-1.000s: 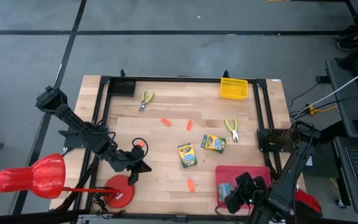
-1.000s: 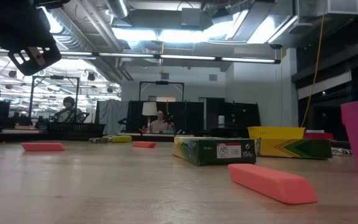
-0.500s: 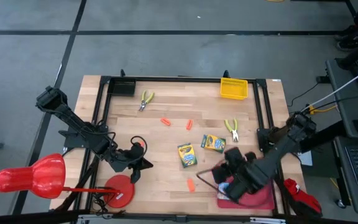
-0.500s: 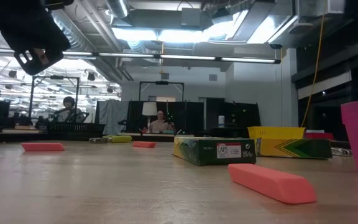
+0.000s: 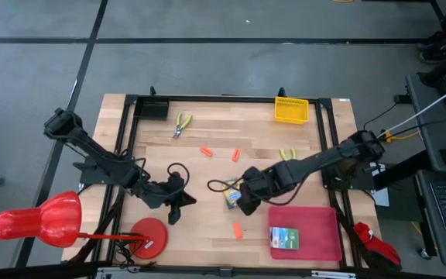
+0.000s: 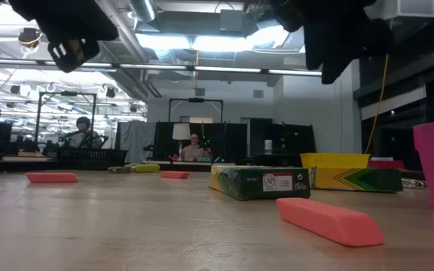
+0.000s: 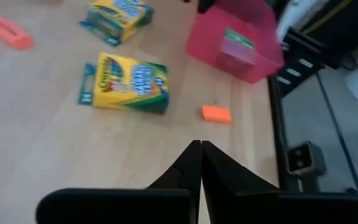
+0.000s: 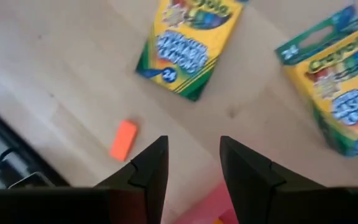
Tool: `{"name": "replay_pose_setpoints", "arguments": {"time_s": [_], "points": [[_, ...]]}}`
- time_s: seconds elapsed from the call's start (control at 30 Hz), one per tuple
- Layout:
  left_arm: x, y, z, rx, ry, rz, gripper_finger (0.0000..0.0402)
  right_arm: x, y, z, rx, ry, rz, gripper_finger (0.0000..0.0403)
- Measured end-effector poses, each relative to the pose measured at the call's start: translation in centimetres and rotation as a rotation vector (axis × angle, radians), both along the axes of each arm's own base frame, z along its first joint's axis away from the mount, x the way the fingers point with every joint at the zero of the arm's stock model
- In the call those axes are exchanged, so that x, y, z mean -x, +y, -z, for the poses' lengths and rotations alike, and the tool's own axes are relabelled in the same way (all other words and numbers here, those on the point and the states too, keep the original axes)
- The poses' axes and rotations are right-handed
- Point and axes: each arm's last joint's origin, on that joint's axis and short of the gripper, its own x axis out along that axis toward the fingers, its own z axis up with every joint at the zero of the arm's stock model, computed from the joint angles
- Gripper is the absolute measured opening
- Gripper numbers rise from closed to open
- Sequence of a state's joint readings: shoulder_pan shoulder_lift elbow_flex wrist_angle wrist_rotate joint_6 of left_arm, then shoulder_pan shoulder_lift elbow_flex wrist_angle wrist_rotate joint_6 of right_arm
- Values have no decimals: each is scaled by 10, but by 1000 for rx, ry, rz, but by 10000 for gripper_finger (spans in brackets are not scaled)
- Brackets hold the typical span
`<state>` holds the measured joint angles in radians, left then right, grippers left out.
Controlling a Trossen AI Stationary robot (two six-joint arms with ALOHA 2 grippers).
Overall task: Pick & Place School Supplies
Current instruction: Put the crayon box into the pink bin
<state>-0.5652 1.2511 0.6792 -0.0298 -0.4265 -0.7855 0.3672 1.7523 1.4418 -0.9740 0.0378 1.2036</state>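
Two yellow-green crayon boxes (image 8: 188,43) (image 8: 347,93) lie flat on the wooden table. My right gripper (image 8: 192,165) hovers open above them, near the table's middle (image 5: 242,201), touching nothing. A blue, white and green pack lies in the red tray (image 5: 320,232). Orange stubs (image 5: 205,151) (image 5: 236,155) (image 5: 238,230) lie scattered on the table. One yellow-handled tool (image 5: 181,122) lies at the far left, and another (image 5: 287,155) is half hidden by my right arm. My left gripper (image 7: 199,155) is shut and empty, hanging above the near left part of the table (image 5: 183,201).
A yellow mesh basket (image 5: 291,110) stands at the far right. A red lamp-like stand (image 5: 149,236) sits at the near left edge. A black frame (image 5: 130,116) runs around the table. Bare wood lies between the two grippers.
My right gripper has swung from above the red tray toward the table's left, turning as it went, and now hangs over the crayon boxes. It has uncovered the box lying in the tray. My left gripper has risen a little.
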Motion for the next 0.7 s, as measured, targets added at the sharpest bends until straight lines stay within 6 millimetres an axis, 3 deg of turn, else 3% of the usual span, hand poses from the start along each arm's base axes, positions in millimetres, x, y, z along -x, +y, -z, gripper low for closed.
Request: {"name": "replay_pose_setpoints", "arguments": {"time_s": [0.3, 0.57, 0.7], "points": [[-7, 24, 8, 128, 125, -187, 10, 0, -16, 17, 17, 72, 15, 146], [-8, 45, 20, 270, 234, -396, 70, 16, -8, 45, -2, 162, 26, 145], [-20, 48, 28, 368, 211, -428, 92, 12, -3, 54, -37, 89, 31, 145]]}}
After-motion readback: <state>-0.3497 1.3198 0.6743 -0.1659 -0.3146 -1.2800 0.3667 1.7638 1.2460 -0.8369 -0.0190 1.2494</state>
